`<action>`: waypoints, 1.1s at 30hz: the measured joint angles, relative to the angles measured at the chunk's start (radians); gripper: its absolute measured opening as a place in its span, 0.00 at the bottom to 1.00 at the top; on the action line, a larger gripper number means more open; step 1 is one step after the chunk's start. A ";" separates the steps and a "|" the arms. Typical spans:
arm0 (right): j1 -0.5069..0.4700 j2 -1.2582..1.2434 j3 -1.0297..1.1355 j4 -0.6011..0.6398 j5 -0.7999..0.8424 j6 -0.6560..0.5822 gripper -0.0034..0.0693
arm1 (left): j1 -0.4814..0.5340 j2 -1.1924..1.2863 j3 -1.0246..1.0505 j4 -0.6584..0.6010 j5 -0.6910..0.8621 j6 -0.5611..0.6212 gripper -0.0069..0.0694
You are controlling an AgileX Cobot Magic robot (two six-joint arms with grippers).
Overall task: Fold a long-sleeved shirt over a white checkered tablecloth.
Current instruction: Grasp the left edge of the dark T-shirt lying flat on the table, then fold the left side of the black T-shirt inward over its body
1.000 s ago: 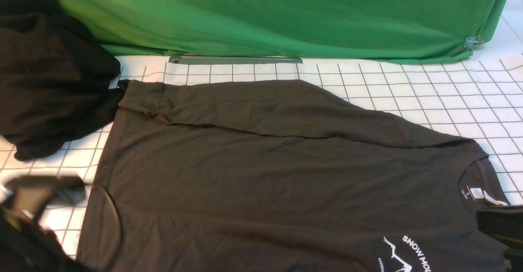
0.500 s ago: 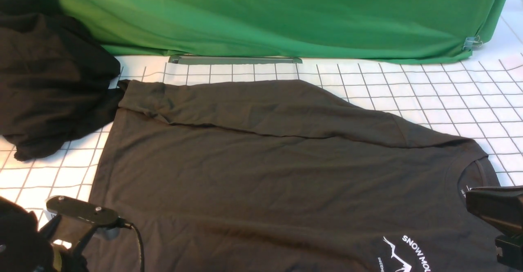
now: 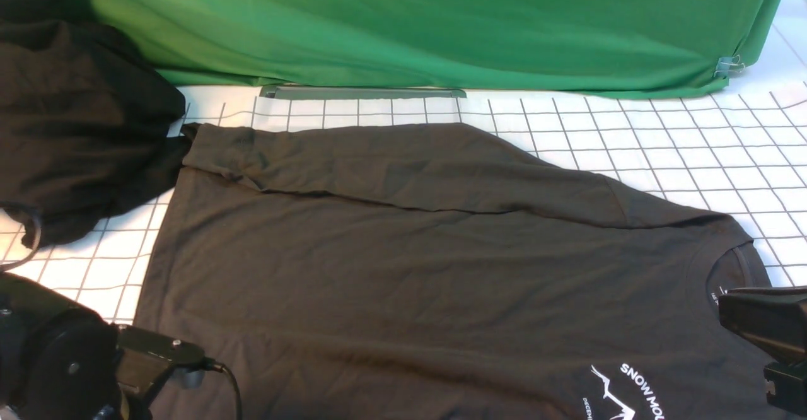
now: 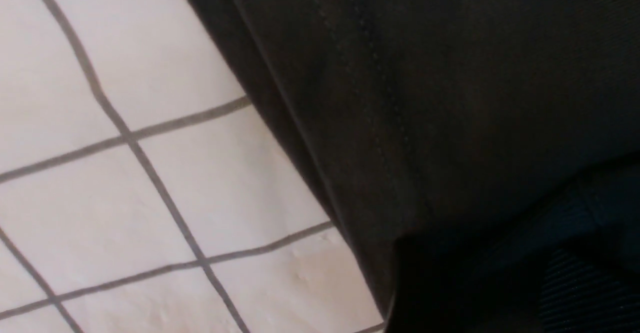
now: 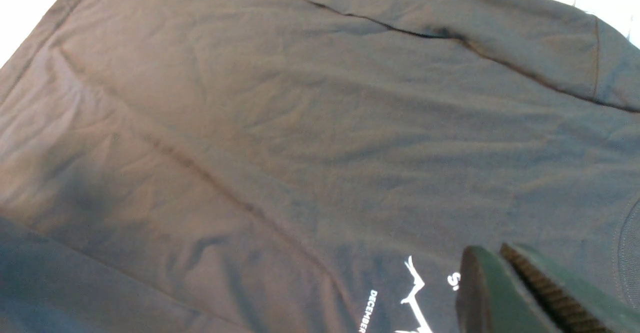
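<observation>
Across the tablecloth (image 3: 662, 149) the shirt (image 3: 410, 268) is lying flat, the left gripper (image 4: 525, 283) sitting at its hem, jaw gap unclear, the right gripper (image 5: 495, 268) hovering closed and empty by the collar, probably readying a fold.

A: Cloth first. What's the long-sleeved shirt (image 3: 410, 268) looking like?
B: Reading as matt knit, softly wrinkled, hem showing stitching. The white checkered tablecloth (image 3: 662, 149) is looking smooth, matt, lightly creased.
A: Backdrop?
B: The green cloth (image 3: 441, 23) is showing a faint sheen; the black heap (image 3: 75, 111) is looking dull, soft fabric.
A: Hard parts?
B: The right gripper (image 5: 492, 258) is looking like matt dark plastic, pads (image 5: 545, 288) showing ribbed. The clip (image 3: 729, 65) is glinting like metal.
</observation>
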 joint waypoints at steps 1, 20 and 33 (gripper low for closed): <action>0.000 0.000 0.000 0.000 0.000 0.000 0.08 | 0.000 0.001 -0.002 -0.005 0.002 0.000 0.45; 0.000 0.000 0.000 0.000 -0.018 -0.001 0.10 | 0.000 -0.074 -0.381 0.012 0.238 0.048 0.11; 0.000 0.002 0.000 0.012 -0.002 -0.011 0.12 | 0.253 0.190 -0.829 -0.045 0.309 0.103 0.11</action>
